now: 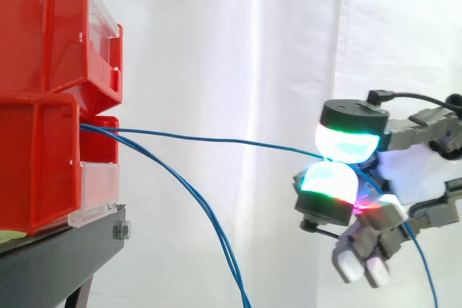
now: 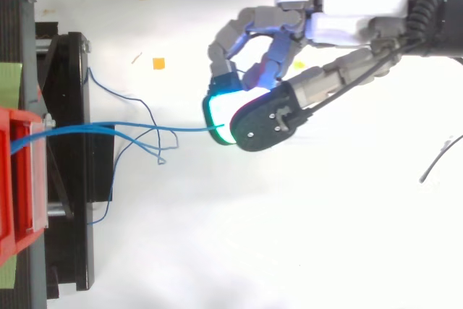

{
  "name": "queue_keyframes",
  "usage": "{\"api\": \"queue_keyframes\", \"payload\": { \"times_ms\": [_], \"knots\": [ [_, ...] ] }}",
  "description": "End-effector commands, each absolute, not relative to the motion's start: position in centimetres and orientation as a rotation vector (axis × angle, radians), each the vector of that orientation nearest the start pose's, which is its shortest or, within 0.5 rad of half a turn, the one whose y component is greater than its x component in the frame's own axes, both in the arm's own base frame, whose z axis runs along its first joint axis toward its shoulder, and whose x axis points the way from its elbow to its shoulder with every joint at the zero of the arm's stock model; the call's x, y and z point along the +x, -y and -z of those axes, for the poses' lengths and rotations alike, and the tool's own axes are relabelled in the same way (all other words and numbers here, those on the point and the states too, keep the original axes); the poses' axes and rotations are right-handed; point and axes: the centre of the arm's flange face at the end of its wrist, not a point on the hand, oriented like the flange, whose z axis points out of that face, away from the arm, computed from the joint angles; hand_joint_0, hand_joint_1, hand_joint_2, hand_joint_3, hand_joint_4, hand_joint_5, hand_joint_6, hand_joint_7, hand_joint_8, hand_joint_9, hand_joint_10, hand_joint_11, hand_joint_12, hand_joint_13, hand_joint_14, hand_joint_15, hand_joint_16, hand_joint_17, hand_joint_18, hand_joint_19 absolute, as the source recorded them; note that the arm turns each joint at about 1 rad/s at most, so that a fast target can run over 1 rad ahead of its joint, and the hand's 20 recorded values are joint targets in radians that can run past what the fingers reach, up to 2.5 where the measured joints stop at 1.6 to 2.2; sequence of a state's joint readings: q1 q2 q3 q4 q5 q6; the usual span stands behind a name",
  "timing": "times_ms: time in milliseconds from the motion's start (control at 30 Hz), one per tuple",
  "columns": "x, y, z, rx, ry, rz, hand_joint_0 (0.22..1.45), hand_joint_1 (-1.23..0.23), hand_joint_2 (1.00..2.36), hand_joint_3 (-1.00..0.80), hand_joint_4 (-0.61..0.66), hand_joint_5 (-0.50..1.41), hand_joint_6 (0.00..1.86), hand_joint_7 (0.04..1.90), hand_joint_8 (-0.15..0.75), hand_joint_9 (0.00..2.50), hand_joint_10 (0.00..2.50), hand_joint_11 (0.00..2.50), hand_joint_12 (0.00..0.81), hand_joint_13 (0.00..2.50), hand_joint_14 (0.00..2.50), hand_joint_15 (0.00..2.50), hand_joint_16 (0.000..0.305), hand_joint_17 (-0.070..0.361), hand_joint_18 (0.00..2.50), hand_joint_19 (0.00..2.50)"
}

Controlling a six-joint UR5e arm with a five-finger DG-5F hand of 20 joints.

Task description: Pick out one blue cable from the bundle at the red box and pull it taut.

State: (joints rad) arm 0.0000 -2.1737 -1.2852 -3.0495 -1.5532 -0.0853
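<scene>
Bright, even light — faint shadows

The hand (image 2: 347,1) has a boxy white palm and grey fingers built from blocky links, some tinged blue-violet by the glow. Its fingertips (image 1: 348,142) are thick rounded pads lit white with bands of cyan and green and a spot of red, each seated in a round black cap (image 2: 269,122). Seen from above, that cap carries a few small screws. Two lower pads (image 1: 352,266) look pale white.

Side view level, close, top view overhead, sharing red bins (image 1: 43,156)
</scene>
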Motion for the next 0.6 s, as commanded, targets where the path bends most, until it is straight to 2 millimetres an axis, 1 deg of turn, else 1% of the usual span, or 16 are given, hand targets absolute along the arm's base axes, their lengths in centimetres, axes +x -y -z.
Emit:
{"api": "queue_keyframes", "payload": {
  "times_ms": [0, 33, 67, 233, 400, 500, 567],
  "knots": [
    [66.7, 13.4, -27.4, 1.31, -1.383, -1.005, 0.65, -0.83, 1.03, -0.11, 0.02, -0.12, 0.91, 1.12, 0.317, 1.2, 0.03, 0.79, 0.478, 0.78, 0.02, 0.49, 0.059, 0.134, 0.65, 0.7],
    [66.3, 13.5, -27.7, 1.309, -1.371, -1.002, 0.65, -0.83, 1.03, -0.1, 0.02, -0.12, 0.91, 1.12, 0.317, 1.21, 0.03, 0.79, 0.478, 0.78, 0.02, 0.49, 0.059, 0.133, 0.65, 0.7],
    [65.4, 13.7, -28.1, 1.31, -1.346, -0.989, 0.65, -0.83, 1.03, -0.1, 0.02, -0.12, 0.91, 1.12, 0.32, 1.21, 0.03, 0.79, 0.474, 0.78, 0.02, 0.49, 0.059, 0.133, 0.65, 0.7],
    [63.0, 13.7, -27.7, 1.327, -1.349, -0.966, 0.65, -0.83, 1.03, -0.1, 0.02, -0.12, 0.91, 1.12, 0.32, 1.21, 0.03, 0.79, 0.464, 0.77, 0.02, 0.49, 0.059, 0.132, 0.64, 0.69],
    [63.0, 13.7, -27.9, 1.323, -1.329, -0.975, 0.65, -0.83, 1.03, -0.1, 0.02, -0.12, 0.91, 1.12, 0.321, 1.21, 0.03, 0.79, 0.457, 0.77, 0.02, 0.49, 0.059, 0.132, 0.63, 0.69],
    [63.0, 14.0, -27.8, 1.348, -1.295, -0.966, 0.65, -0.83, 1.03, -0.1, 0.02, -0.12, 0.91, 1.12, 0.32, 1.21, 0.03, 0.79, 0.45, 0.76, 0.02, 0.49, 0.059, 0.132, 0.63, 0.69],
    [63.1, 14.5, -27.9, 1.374, -1.239, -0.951, 0.65, -0.83, 1.03, -0.11, 0.02, -0.12, 0.91, 1.11, 0.322, 1.21, 0.03, 0.8, 0.445, 0.76, 0.02, 0.49, 0.058, 0.131, 0.63, 0.69]
  ]
}}
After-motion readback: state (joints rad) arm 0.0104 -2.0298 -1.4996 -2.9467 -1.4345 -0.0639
